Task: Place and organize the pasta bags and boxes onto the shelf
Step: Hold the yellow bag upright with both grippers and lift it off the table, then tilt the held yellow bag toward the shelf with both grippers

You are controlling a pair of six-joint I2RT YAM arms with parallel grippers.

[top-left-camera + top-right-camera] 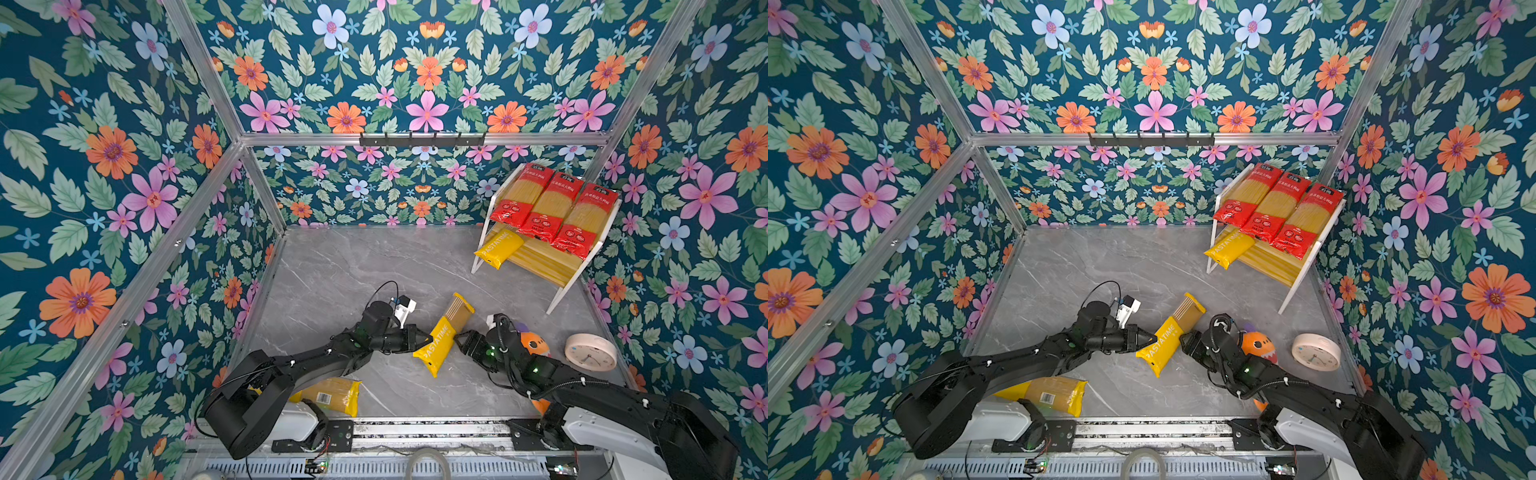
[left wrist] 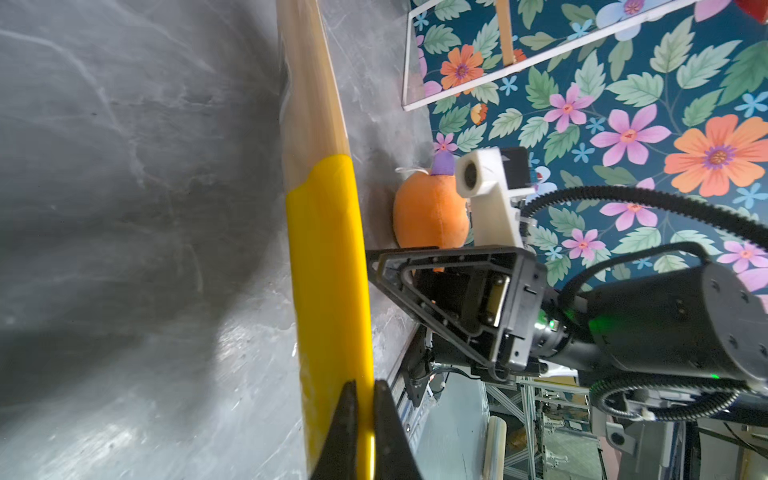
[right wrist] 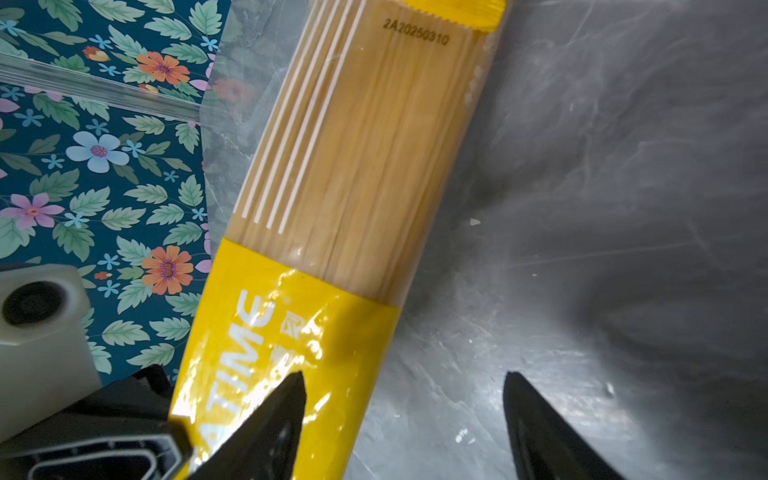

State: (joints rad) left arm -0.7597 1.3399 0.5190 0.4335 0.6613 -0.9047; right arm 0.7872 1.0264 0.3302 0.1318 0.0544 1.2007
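Note:
A yellow PASTATIME pasta pack [image 1: 441, 336] [image 1: 1167, 338] lies slanted at mid-table. My left gripper [image 1: 428, 337] [image 2: 365, 384] is shut on its left edge; the yellow film is pinched between the black fingers. On the pack's right side my right gripper [image 1: 459, 336] [image 3: 405, 376] stands open, with one finger over the yellow wrap [image 3: 332, 208] and the other over bare table. The shelf [image 1: 540, 259] [image 1: 1273, 259] stands at the back right. Three red packs [image 1: 555, 208] lie on its top tier and one yellow pack [image 1: 498, 247] on the lower tier. Another yellow pack [image 1: 332, 395] lies under my left arm.
An orange plush toy [image 1: 536, 343] [image 2: 428, 212] sits just behind my right wrist. A round pale clock [image 1: 590, 352] lies on the table to its right. A black hook rail [image 1: 422, 140] hangs on the back wall. Floral walls close in the marble table [image 1: 353, 270].

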